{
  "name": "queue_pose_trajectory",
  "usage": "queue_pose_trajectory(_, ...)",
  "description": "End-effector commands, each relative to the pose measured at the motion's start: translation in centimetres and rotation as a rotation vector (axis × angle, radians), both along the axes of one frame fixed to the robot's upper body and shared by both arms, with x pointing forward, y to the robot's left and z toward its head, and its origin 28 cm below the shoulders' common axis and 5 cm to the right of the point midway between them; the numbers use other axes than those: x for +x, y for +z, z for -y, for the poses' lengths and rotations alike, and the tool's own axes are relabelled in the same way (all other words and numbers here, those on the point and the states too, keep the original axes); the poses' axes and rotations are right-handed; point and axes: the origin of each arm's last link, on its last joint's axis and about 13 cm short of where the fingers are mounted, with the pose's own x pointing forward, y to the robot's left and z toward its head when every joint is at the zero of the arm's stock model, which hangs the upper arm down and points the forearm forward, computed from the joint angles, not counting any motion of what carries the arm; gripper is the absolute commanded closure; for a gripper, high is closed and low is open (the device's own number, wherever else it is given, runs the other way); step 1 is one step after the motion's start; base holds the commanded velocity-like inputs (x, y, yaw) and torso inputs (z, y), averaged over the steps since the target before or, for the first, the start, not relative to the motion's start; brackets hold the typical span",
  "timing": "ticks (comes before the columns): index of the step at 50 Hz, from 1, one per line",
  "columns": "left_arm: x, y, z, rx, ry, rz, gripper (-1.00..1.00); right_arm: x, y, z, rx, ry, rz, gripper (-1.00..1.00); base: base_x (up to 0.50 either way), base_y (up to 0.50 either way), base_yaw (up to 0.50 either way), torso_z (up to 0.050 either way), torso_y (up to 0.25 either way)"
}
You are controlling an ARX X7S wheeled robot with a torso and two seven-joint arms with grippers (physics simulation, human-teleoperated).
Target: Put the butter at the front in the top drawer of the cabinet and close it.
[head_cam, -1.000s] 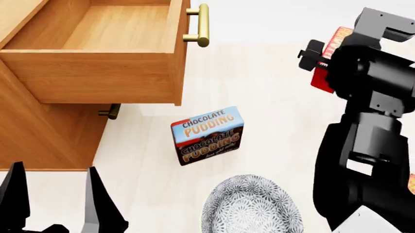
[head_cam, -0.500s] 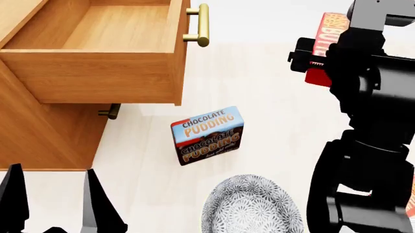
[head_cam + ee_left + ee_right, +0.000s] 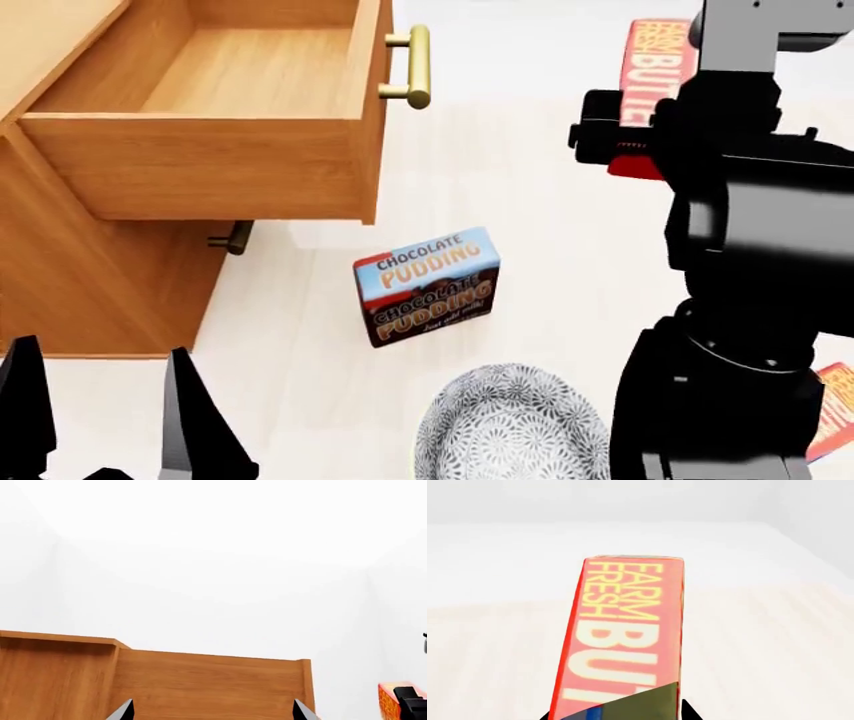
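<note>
Cabinet (image 3: 94, 290) of light-brown wood fills the left of the head view, its top drawer (image 3: 214, 165) pulled fully out and empty, brass handle (image 3: 416, 68) facing the open desk (image 3: 521, 200). To the right, the black right arm holds the butter (image 3: 654, 60) up in the air, well apart from the drawer. The right tool (image 3: 641, 130) is clamped on the lower end of the red box. The left tool (image 3: 100, 410) waits low beside the cabinet, its fingers spread apart and empty.

The carry step appears to be in hand: the next move calls for swinging the butter leftward over the drawer's front end, lowering it, releasing, then pushing the drawer shut.

In the right wrist view the butter's long axis runs straight away from the tool, "FARM FRESH" lettering at the far end.

Smaller things lie on the desk between them: a chocolate pudding box (image 3: 427, 285) and a patterned bowl (image 3: 514, 425).
</note>
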Motion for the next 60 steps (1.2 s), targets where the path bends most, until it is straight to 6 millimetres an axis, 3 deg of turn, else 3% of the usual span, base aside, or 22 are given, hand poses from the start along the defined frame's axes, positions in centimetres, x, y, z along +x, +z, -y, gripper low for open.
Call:
queue_pose_trajectory(1,-0.1,0.1,0.1,0.000,-0.006,0.003,-1.00,-1.1,0.2,-0.1,-0.021,0.025,0.039,1.00,0.00,0.00,0.00,0.000,0.057)
queue_pose_trajectory(7,-0.1,0.0,0.0,-0.001,-0.004,0.001,-1.00,-1.4,-0.2,-0.1,-0.027,0.032,0.044,1.00,0.00,0.00,0.00,0.000,0.022)
queue_pose_trajectory(15,0.1,-0.1,0.0,-0.006,-0.008,-0.008,-1.00,-3.5,-0.6,-0.7,-0.146,0.076,0.113,1.00,0.00,0.00,0.00,0.000,0.000)
queue_pose_trajectory(28,0.3,-0.2,0.4,-0.014,-0.038,-0.029,-1.00,-6.8,-1.0,-0.8,-0.477,0.104,0.267,1.00,0.00,0.00,0.00,0.000,0.001)
queue_pose_trajectory(43,0.5,0.0,0.4,-0.040,-0.057,-0.060,-1.00,-8.0,-3.1,0.5,-0.916,0.002,0.377,1.00,0.00,0.00,0.00,0.000,0.001)
queue_pose_trajectory(60,0.7,0.5,0.2,-0.081,-0.072,-0.096,-1.00,-8.4,-3.9,1.6,-1.139,-0.087,0.401,1.00,0.00,0.00,0.00,0.000,0.001)
